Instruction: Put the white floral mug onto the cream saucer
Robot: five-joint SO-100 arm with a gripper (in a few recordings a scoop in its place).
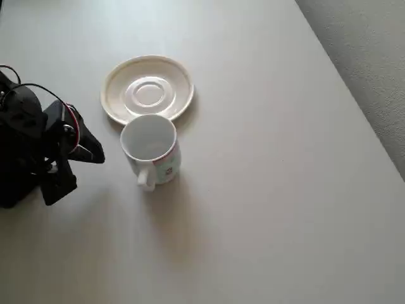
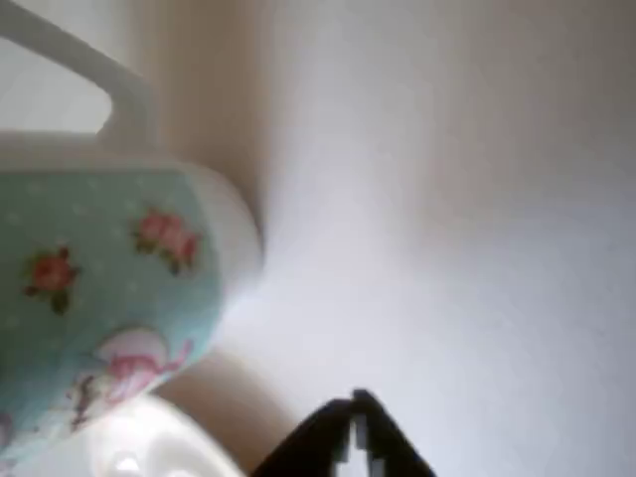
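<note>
The hand (image 1: 76, 161), spread and holding nothing, sits near the bench's left edge, just beside the white floral mug (image 1: 152, 150). The mug stands upright, touching the cream saucer (image 1: 147, 89). Approach step; next, grasp the mug.

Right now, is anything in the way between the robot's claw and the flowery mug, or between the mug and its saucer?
Nothing visible. Overhead, only bare table lies between the black gripper and the small white ceramic floral mug. The round glossy cream saucer sits directly beside the mug, nothing between them.
</note>
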